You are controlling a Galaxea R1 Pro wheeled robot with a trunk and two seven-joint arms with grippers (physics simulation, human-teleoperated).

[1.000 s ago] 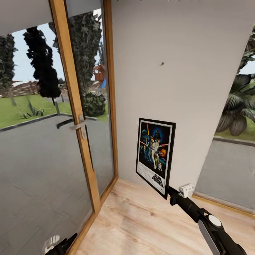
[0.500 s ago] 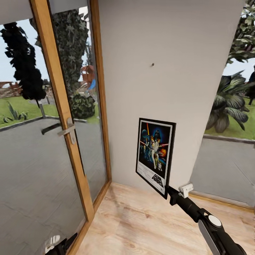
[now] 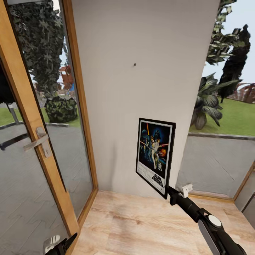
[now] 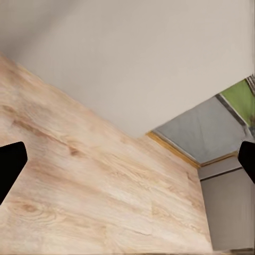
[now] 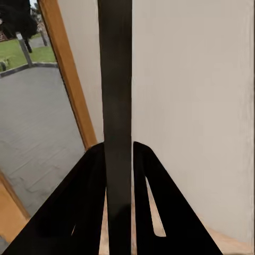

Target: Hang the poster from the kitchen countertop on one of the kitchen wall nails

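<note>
My left gripper [image 4: 127, 159]: low at my side over the wooden floor [image 3: 148, 219], fingers spread wide, nothing between them.
My right gripper [image 3: 169, 194]: raised ahead of me, pinching the poster [image 3: 155, 156] at its lower corner; the wrist view shows the dark frame edge [image 5: 118, 117] clamped between both fingers.
Poster: upright, in front of the white wall [image 3: 141, 71].
Nail [image 3: 134, 64]: in that wall, well above the poster.
Glass door [image 3: 39, 141]: wooden frame, on my left.
</note>
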